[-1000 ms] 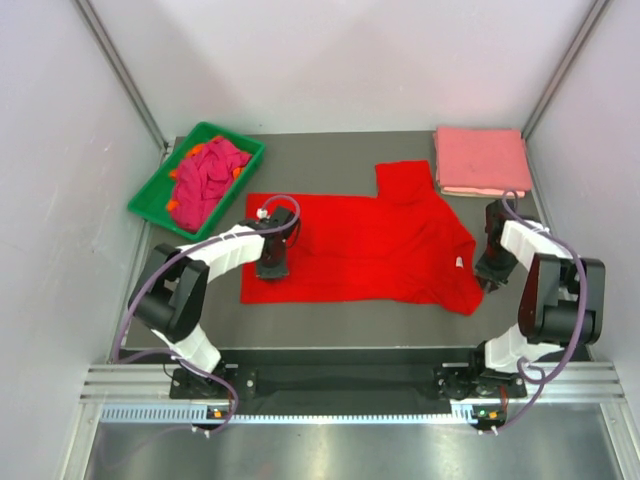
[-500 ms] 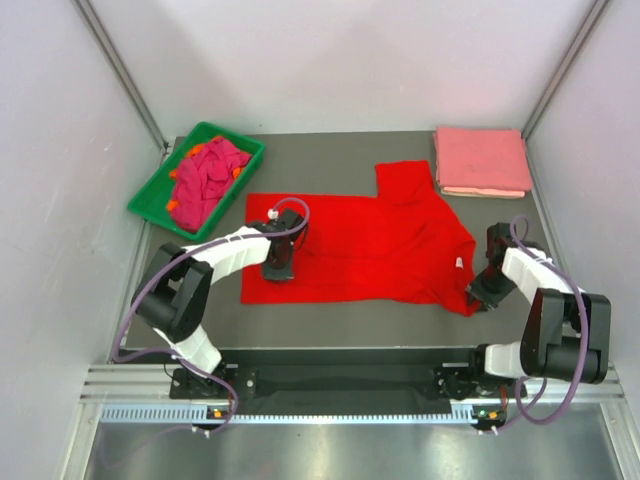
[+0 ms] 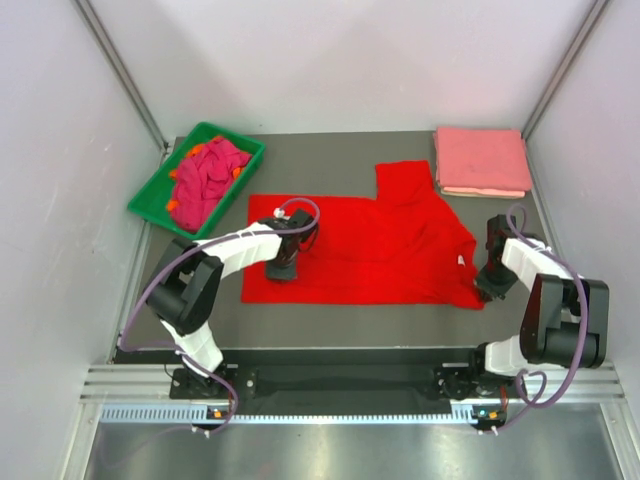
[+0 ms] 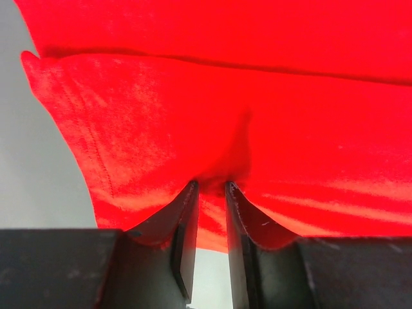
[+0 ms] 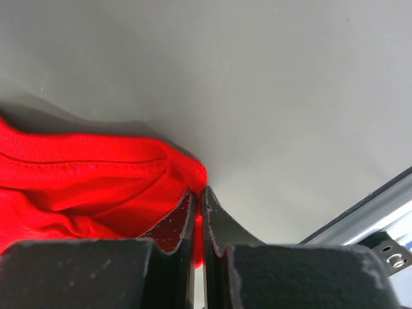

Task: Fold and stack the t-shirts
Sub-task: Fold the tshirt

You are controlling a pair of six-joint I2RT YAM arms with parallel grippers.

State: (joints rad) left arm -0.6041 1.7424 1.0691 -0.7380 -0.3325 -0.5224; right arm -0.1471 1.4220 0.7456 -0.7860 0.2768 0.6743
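A bright red t-shirt (image 3: 380, 245) lies spread flat in the middle of the grey table. My left gripper (image 3: 281, 270) stands on its left part near the front hem. In the left wrist view a fold of the red t-shirt (image 4: 257, 116) runs up between the fingertips, and the left gripper (image 4: 211, 183) is slightly open around it. My right gripper (image 3: 487, 290) is at the shirt's front right corner. In the right wrist view the right gripper (image 5: 198, 188) is shut on the hemmed edge of the red t-shirt (image 5: 84, 174), with red cloth showing between the jaws.
A folded stack of salmon pink t-shirts (image 3: 482, 160) sits at the back right corner. A green plastic tray (image 3: 146, 199) at the back left holds crumpled magenta and orange t-shirts (image 3: 205, 172). Grey walls stand on both sides, and a metal rail (image 5: 380, 212) lies close to the right gripper.
My right gripper came down to the shirt's front right corner and shut on its edge. My left gripper crept slightly right along the front hem, still slightly open.
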